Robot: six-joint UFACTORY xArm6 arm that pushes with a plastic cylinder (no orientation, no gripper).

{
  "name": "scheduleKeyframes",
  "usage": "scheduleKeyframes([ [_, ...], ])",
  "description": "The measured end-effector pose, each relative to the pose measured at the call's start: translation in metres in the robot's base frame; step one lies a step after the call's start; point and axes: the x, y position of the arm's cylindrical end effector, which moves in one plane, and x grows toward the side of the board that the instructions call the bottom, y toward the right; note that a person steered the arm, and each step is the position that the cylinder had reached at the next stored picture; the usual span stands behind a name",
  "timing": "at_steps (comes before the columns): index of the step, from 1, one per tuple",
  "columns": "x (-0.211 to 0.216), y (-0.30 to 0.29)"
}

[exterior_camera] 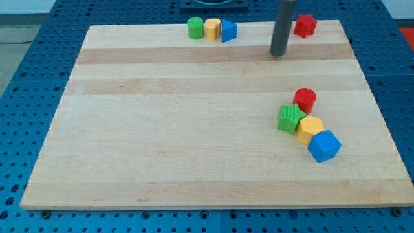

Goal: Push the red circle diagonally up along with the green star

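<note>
The red circle (305,99) lies on the wooden board (162,129) at the view's right. The green star (291,118) touches it at its lower left. A yellow block (310,128) and a blue block (324,145) continue the cluster down to the right. My tip (278,54) is at the view's top, well above the cluster and a little to the left of the red circle, touching no block.
At the board's top edge stand a green cylinder (195,28), a yellow block (212,29) and a blue triangle (228,30) in a row. A red star-shaped block (305,25) sits at the top right, just right of the rod.
</note>
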Motion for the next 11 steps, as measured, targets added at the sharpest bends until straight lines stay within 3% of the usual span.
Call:
scheduleKeyframes([
  [2, 0.072, -0.041],
  [5, 0.2, -0.045],
  [6, 0.205, -0.013],
  [9, 0.16, 0.003],
  [11, 0.173, 0.011],
])
